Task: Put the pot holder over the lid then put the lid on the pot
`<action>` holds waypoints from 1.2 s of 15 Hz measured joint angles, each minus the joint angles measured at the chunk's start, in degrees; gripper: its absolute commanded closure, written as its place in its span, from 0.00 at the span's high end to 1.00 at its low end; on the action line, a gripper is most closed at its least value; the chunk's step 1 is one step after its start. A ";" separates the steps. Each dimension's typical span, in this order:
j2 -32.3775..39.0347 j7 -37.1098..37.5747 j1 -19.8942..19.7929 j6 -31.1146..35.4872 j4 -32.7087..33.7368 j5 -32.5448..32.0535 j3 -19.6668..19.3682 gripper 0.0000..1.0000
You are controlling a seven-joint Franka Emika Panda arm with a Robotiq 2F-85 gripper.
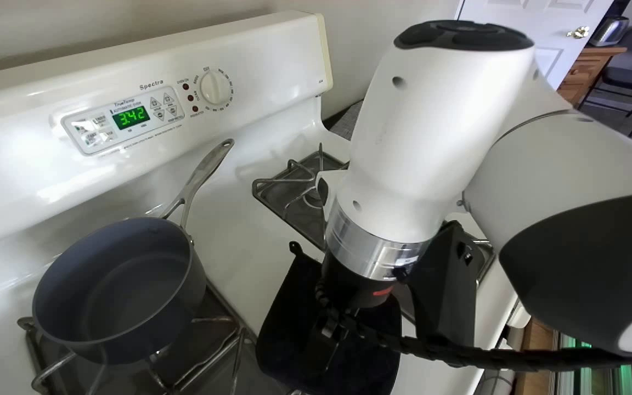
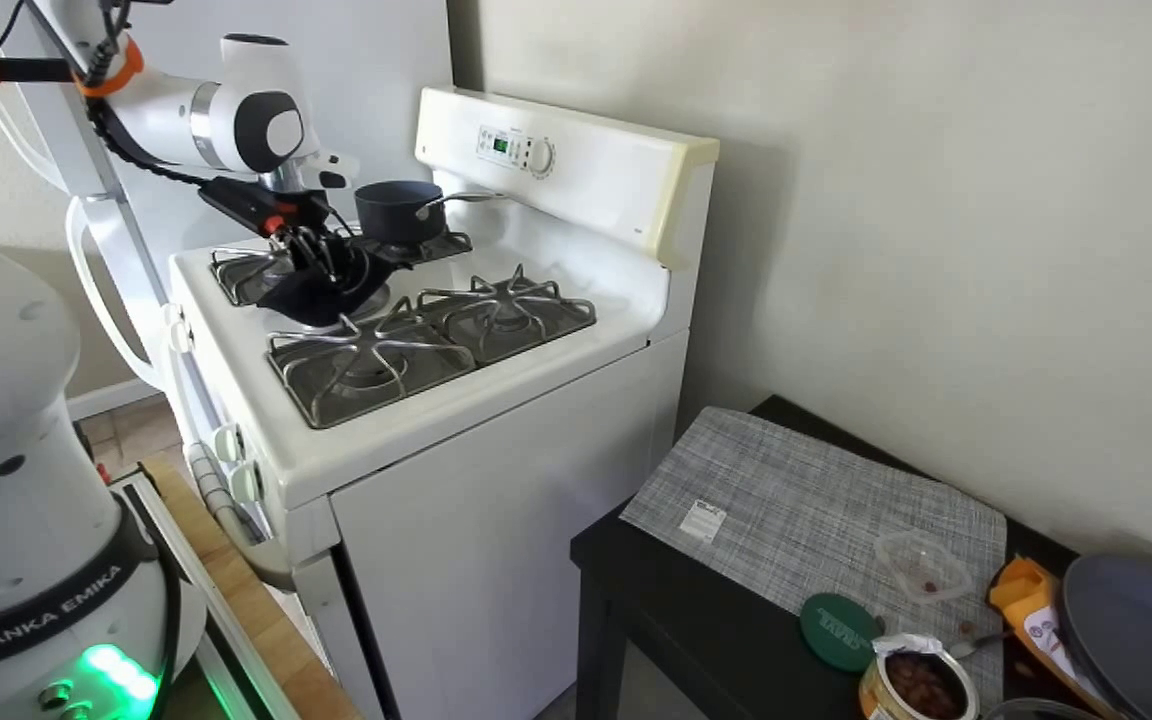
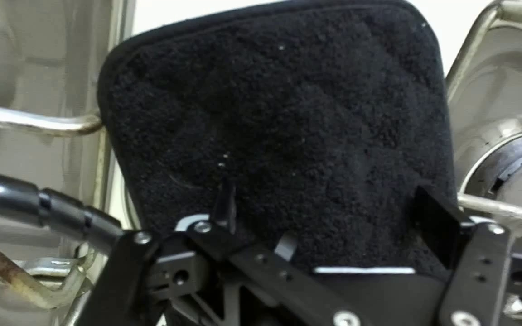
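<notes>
One fuzzy, round-cornered pot holder (image 3: 283,108) lies under the splayed claw (image 3: 323,192).

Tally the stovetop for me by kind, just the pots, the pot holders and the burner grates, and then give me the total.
Pot: 1
Pot holder: 1
Burner grates: 4
Total: 6

Glare on backguard (image 1: 135,71), soft shadow on wall (image 2: 886,250)
</notes>
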 measured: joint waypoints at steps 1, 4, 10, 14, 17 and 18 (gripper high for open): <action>0.76 0.44 0.01 0.05 0.62 0.00 -0.30 0.69; 2.38 1.41 0.27 0.05 2.36 -0.28 -1.41 0.44; 2.96 2.69 1.14 -0.02 3.25 -1.83 -3.75 0.01; 3.34 3.56 1.59 -0.05 3.86 -3.20 -4.53 0.03; 3.53 3.64 1.75 -0.29 4.19 -3.38 -4.77 0.04; 3.54 3.64 1.75 -0.48 4.27 -3.38 -4.77 0.04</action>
